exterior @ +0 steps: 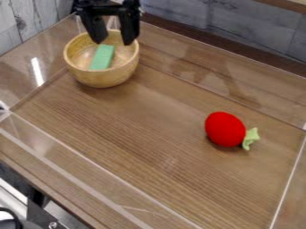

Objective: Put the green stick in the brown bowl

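Gripper [110, 38] at top left, upper body cut off by the frame edge. Two dark fingers [93, 27] spread wide, pointing down, nothing between them. Tips hanging over the far rim of the bowl [102, 76], masking part of that rim; contact with the rim not possible to judge.

Stick [104, 57] inside bowl, pale green, lying flat on the bottom, upper end in plain view just below the left fingertip. Free of the gripper.

Bowl sitting near the back left corner of the tabletop [143, 152], close to the left clear wall [27, 134]. Clear walls hard to make out, seen mostly as glare lines along the left, front and right edges.

Strawberry [226, 129] well apart at right, green leaf toward the right wall. Wide bare wood between bowl and strawberry, and across the whole front half.

Dark hardware at bottom left corner, cut off, not identifiable.
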You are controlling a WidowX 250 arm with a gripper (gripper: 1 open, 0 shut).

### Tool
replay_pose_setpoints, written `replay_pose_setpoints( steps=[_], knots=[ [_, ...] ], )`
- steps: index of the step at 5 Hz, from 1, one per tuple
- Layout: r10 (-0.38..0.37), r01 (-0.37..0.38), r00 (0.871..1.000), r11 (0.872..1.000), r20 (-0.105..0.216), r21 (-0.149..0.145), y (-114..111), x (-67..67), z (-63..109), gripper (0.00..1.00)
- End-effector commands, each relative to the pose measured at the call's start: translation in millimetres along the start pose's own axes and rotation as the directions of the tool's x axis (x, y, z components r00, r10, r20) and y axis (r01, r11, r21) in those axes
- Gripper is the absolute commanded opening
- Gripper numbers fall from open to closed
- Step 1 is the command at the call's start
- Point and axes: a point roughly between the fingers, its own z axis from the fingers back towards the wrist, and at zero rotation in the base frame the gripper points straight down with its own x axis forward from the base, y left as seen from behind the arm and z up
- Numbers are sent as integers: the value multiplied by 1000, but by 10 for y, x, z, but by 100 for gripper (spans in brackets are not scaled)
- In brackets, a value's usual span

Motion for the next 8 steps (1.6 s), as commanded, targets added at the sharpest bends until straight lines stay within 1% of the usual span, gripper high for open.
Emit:
replay_pose_setpoints(
  steps=[1, 2, 3, 4, 5, 6, 7, 8],
  knots=[
    [-108, 108, 993, 994, 56, 7, -97, 32, 161, 100],
    [-196, 196, 980, 981, 40, 3, -165, 46, 134, 100],
    [-210, 210, 977, 978, 41, 5, -359, -35, 79, 100],
    [-223, 222, 973, 975, 55, 16, -599, -147, 30, 100],
    [-238, 237, 970, 971, 55, 32, -794, -257, -16, 100],
    [-262, 259, 964, 964, 47, 53, -1011, -319, -121, 100],
    [-211, 205, 975, 975, 64, 87, -1221, -296, -261, 100],
    [-171, 160, 982, 980, 85, 119, -1261, -219, -382, 100]
  ],
)
